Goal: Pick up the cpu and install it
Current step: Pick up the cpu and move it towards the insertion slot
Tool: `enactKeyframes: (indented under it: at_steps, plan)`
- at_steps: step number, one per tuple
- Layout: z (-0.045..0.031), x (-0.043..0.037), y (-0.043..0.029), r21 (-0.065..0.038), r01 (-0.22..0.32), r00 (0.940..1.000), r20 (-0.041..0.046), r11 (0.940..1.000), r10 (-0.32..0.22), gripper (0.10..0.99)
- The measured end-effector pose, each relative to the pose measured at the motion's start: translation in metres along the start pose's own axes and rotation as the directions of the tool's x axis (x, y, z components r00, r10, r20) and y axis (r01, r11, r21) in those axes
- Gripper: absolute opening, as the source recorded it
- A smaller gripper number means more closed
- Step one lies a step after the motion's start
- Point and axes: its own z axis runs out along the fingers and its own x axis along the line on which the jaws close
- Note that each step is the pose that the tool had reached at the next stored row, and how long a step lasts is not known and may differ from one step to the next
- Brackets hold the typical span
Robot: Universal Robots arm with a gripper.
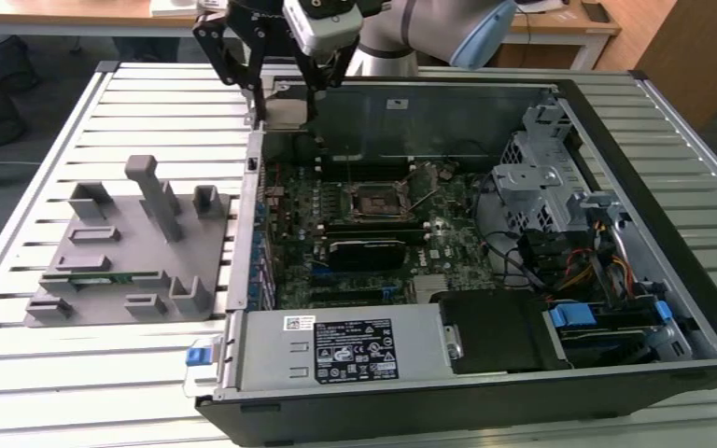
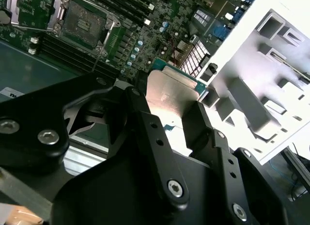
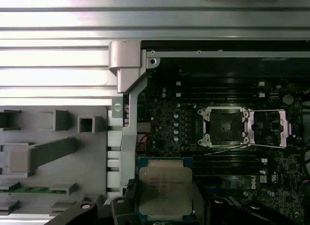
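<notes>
1. Farthest toward the exterior view's left: a slatted metal table, bearing a grey fixture with upright posts and low slots.
2. Seated lengthwise in one low slot of that fixture: a long green memory stick.
3. Next along, over the far corner of the open computer case: the gripper, poised above the case wall with its black linkages pointing down.
4. Between its fingers: the cpu, pinched at two opposite edges, silvery top facing up in the first wrist view. Jaws spread only as wide as the chip and clamped against it.
5. Lifted clear, touching nothing but those fingers. Seen in the first wrist view over the edge of the motherboard, just inside the case wall, beside the fixture and well apart from the socket.
6. Further right, mid-board: the socket, a black square frame lying open, with its metal load plate swung out to one side and the contact field exposed.
7. Nearer the exterior camera, along the case's front edge: a silver power supply carrying printed labels.
8. Toward the exterior view's right: a metal drive cage, then a bundle of coloured cables, then blue plastic tabs.
</notes>
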Motion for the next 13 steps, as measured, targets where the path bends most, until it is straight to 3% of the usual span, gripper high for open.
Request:
enactKeyframes:
  at_steps: [13]
  plan:
    - [-0.0001, -0.0124, 0.0002, 0.000, 0.000, 1.0000, 0.0000, 1.0000, 0.000, 0.533]
